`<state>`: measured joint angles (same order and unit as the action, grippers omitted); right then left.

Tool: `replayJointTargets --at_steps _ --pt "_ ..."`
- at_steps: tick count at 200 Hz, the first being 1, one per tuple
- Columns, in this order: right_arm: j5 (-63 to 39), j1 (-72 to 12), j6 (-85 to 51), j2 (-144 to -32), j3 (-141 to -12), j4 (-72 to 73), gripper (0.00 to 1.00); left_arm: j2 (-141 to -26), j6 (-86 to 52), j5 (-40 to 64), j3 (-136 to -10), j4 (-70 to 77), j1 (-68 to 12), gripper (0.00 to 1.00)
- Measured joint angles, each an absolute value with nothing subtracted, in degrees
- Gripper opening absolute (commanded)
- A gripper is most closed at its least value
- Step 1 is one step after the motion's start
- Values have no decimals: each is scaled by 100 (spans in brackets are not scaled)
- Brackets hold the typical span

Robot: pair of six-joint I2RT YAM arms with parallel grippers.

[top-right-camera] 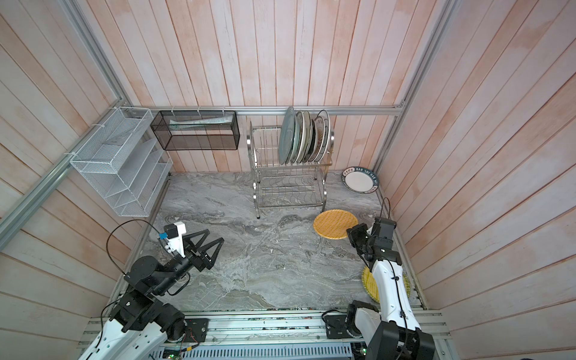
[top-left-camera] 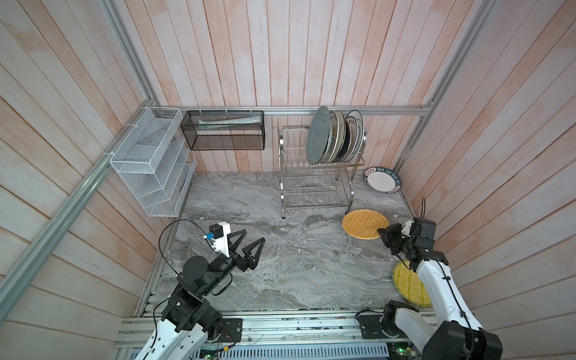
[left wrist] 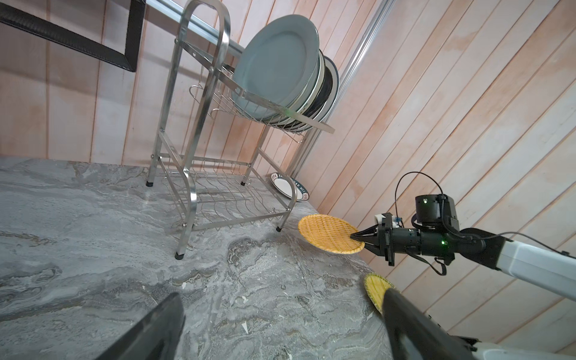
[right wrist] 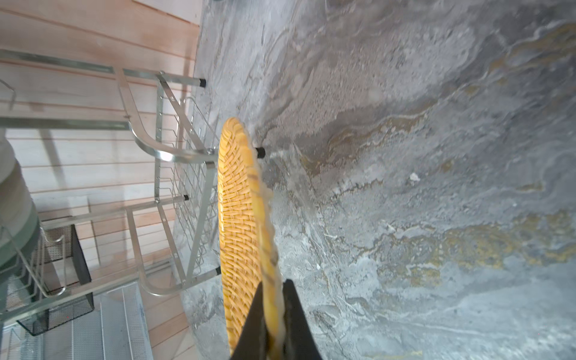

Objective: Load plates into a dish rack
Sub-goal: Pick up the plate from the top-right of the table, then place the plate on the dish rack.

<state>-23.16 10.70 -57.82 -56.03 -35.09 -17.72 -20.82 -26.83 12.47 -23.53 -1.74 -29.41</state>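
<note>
Right wrist view: the rim of the woven orange plate (right wrist: 240, 199) is clamped between the jaws of the right gripper (right wrist: 274, 285). In a top view the plate is held roughly level just beside the dish rack (top-left-camera: 281, 174); the left gripper (top-left-camera: 253, 235) is spread wide, empty.

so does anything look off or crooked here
The plates on the dish rack's upper tier are bunched at one end and lean together rather than standing upright. Nothing looks spilled or broken.
</note>
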Motion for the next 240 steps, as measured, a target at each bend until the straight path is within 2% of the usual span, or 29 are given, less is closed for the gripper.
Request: replayJointTargets --at_steps 31,74,114,153,190,240 --pt "-1966 69 -6077 -5472 -3579 -1940 0 -2508 -2884 1203 -1785 687 -3433 100" --pt "-1664 -812 -6431 -5553 -3861 -1986 0 -4582 -2322 565 -2106 1682 -4906 99" --pt "-1426 -1131 -6672 -5566 -3970 -2040 0 -6342 -1256 198 -3358 1817 -5483 85" --pt "-1365 -1304 -6812 -5559 -3986 -2126 0 -7579 250 -305 -4587 1645 -6125 74" --pt "-1356 -1337 -6899 -5450 -3986 -2154 0 -8340 1586 -720 -4912 1612 -6429 65" --pt "-1356 -1361 -6925 -5242 -3986 -2171 0 -9085 2541 -1063 -5297 1599 -6536 49"
